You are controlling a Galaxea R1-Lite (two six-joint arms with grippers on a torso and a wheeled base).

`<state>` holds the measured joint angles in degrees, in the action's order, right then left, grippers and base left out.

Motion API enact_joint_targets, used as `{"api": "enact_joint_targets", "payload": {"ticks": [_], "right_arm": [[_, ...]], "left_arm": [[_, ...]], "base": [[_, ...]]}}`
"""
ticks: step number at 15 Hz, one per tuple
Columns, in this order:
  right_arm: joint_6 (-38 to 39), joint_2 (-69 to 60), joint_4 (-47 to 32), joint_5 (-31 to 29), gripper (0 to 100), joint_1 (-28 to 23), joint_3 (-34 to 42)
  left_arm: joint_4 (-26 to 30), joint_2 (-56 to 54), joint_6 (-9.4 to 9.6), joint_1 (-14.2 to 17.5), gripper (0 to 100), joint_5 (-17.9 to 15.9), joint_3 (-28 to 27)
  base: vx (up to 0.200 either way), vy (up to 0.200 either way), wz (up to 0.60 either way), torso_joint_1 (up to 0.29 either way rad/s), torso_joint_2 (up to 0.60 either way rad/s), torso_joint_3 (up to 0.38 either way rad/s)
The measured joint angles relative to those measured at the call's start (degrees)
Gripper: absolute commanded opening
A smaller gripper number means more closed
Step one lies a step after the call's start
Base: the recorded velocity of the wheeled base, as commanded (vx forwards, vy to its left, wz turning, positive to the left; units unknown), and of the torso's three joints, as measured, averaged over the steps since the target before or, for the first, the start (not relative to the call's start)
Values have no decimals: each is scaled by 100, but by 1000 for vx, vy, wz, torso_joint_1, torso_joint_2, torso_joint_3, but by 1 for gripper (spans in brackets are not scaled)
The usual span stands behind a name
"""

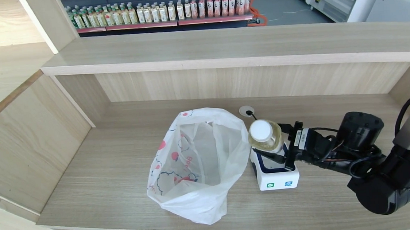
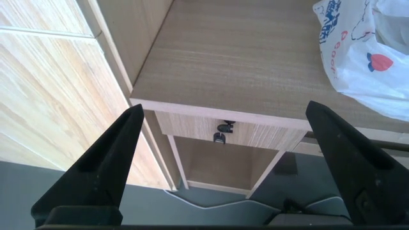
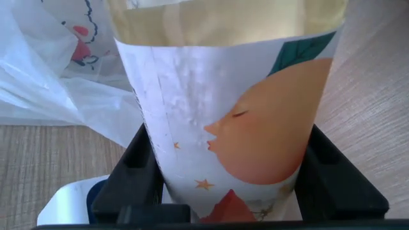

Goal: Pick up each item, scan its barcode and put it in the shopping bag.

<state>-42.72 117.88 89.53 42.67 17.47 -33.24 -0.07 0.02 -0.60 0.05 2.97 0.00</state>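
Left gripper point(image 2: 222, 110) hangs off the near front edge of the counter point(image 1: 104, 181), jaws spread wide with nothing between them, well apart from the work. On the counter, the white plastic shopping bag point(image 1: 197, 159) stands with its mouth open upward and nothing clearly visible inside. Just beside it on the robot's right sits the white and blue barcode scanner point(image 1: 277, 178). Right gripper point(image 1: 276, 142) has its jaws clamped on the label of a drink bottle point(image 1: 261, 130), white cap up and pale yellow liquid inside, held right over the scanner. Can't tell if the barcode faces the scanner. Step looks like the scan itself. Next move calls for carrying the bottle left, clear of the bag rim, and releasing it over the mouth. Behind the scanner is a cable grommet point(image 1: 246, 110); far back, shop shelves of bottles point(image 1: 160, 12).
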Motion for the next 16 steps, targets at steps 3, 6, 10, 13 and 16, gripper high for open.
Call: {"api": "enact_joint_targets", "payload": {"ticks": [3,6,10,13,16], "right_arm": [[955,-691,-84,-176,0,44,127],[2241,-1753,-1053,-1073,0,52,183],[4525,-3194,-3719,-2039,0,55,161],[4876,-3746,-4117,-2239,0,-105,266],[4905,-3819,-4097,-2247,0,-196,441]], "left_arm": [[0,0,2,0,100,0,0],[0,0,0,5,100,0,0],[0,0,0,0,100,0,0],[0,0,0,0,100,0,0],[0,0,6,5,100,0,0]], "base": [[0,0,0,0,0,0],[0,0,0,0,0,0],[0,0,0,0,0,0],[0,0,0,0,0,0],[0,0,0,0,0,0]]}}
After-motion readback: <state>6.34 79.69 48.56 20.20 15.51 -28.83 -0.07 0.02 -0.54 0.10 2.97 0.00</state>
